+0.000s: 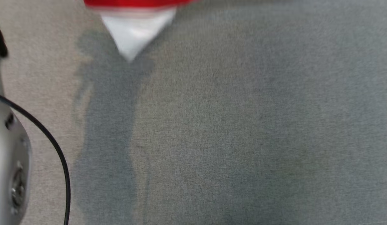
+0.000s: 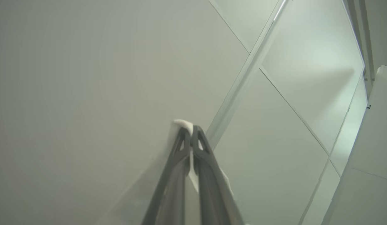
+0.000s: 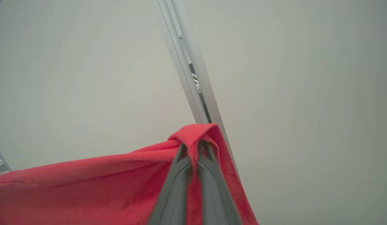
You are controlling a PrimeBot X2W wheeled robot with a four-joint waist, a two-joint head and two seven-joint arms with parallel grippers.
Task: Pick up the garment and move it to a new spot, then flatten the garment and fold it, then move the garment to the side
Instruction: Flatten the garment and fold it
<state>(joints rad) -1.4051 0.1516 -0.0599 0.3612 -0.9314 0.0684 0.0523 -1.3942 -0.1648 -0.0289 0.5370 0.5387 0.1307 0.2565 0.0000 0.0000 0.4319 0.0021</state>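
The garment (image 1: 137,28) is red with a white part. It hangs blurred at the top edge of the head view, its white corner pointing down over the grey surface. In the left wrist view my left gripper (image 2: 191,129) points upward and is shut on a white bit of the garment (image 2: 183,124), which sticks out past the fingertips. My right gripper (image 3: 193,145) also points upward and is shut on a folded red edge of the garment (image 3: 87,184), which stretches away to the left of that view.
A grey cloth-covered surface (image 1: 228,125) spreads below the garment, with a darker patch on the left half. A pale silver forearm (image 1: 9,156) with a black cable (image 1: 52,143) stands at the left edge. Pale wall panels and a metal strip (image 3: 187,62) lie behind both grippers.
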